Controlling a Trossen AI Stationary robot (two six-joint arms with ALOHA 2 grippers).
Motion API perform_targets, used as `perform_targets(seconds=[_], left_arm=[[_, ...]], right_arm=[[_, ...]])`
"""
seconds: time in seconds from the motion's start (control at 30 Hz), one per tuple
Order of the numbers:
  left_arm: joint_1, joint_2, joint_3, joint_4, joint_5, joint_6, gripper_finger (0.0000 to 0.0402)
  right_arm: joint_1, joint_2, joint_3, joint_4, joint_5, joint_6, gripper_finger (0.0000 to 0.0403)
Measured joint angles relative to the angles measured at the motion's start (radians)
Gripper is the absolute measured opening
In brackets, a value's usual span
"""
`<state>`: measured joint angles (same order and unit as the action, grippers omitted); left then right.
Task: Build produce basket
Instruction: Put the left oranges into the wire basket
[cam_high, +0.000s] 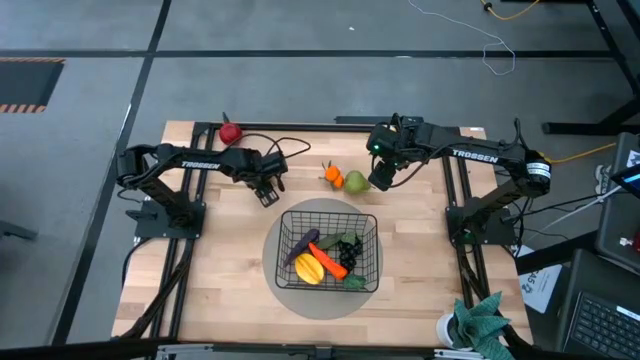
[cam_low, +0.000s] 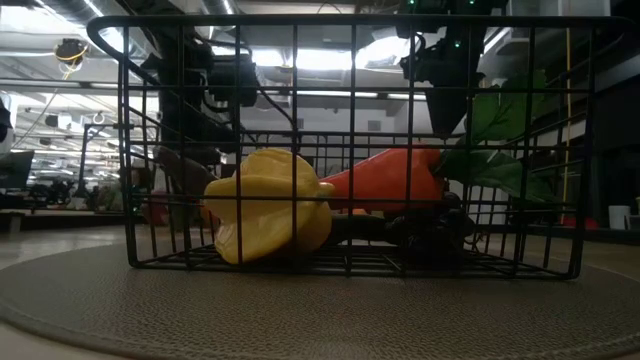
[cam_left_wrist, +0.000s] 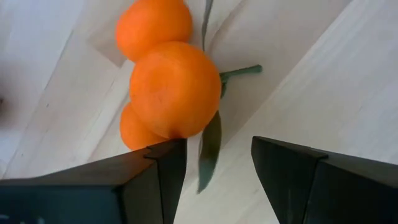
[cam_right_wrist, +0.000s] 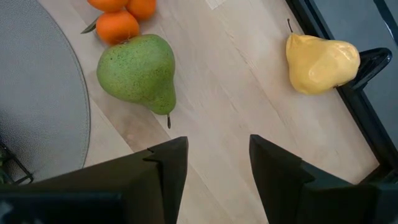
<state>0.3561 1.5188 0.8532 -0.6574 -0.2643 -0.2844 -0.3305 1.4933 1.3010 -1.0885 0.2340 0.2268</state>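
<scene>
The black wire basket (cam_high: 372, 232) stands on a round grey mat (cam_high: 290, 295). It holds a yellow piece (cam_high: 308, 269), an orange carrot (cam_high: 329, 263), dark grapes (cam_high: 347, 244) and green leaves. They also show in the low view: the yellow piece (cam_low: 270, 205), the carrot (cam_low: 385, 180). Small oranges (cam_high: 332, 175) and a green pear (cam_high: 355, 182) lie on the table beyond the basket. A red apple (cam_high: 230, 133) lies at the far left. My left gripper (cam_high: 268, 192) is open, left of the oranges (cam_left_wrist: 168, 87). My right gripper (cam_high: 382, 182) is open beside the pear (cam_right_wrist: 140, 71).
A yellow pear (cam_right_wrist: 320, 62) lies by the table's black frame, hidden under my right arm in the high view. Cables run along the far edge (cam_high: 290, 140). A green cloth (cam_high: 482, 318) sits off the near right corner. Bare wood lies left and right of the mat.
</scene>
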Motion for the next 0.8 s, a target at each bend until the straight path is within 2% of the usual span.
perform_targets(seconds=[0.53,0.8], left_arm=[[0.001,0.0,0.0,0.02,-0.004,0.006,0.0165],[0.001,0.0,0.0,0.014,-0.004,0.006,0.0106]], right_arm=[[0.0,0.0,0.0,0.0,0.0,0.0,0.0161],[0.0,0.0,0.0,0.0,0.0,0.0,0.0161]])
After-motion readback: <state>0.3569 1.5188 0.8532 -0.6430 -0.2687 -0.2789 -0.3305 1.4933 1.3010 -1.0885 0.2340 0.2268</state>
